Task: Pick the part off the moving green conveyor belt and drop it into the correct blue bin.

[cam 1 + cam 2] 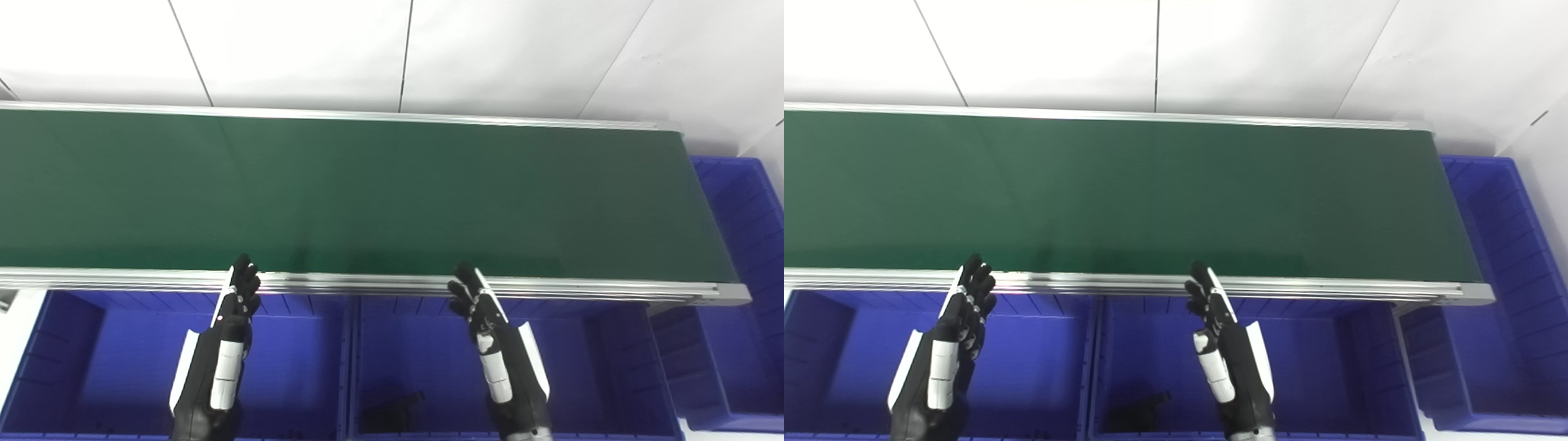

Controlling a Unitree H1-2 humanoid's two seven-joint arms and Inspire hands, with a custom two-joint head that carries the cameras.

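Note:
The green conveyor belt [367,190] runs across the whole view and carries no part. My left hand [236,306] hovers over the left blue bin [294,367], fingers stretched toward the belt's near rail, holding nothing. My right hand [481,312] hovers over the middle blue bin [588,367] in the same open pose, its fingertips at the rail. A dark part [392,411] lies on the floor of the middle bin, left of my right forearm.
A third blue bin [744,245] stands past the belt's right end. The aluminium rail [367,283] edges the belt on the near side. A white wall rises behind the belt.

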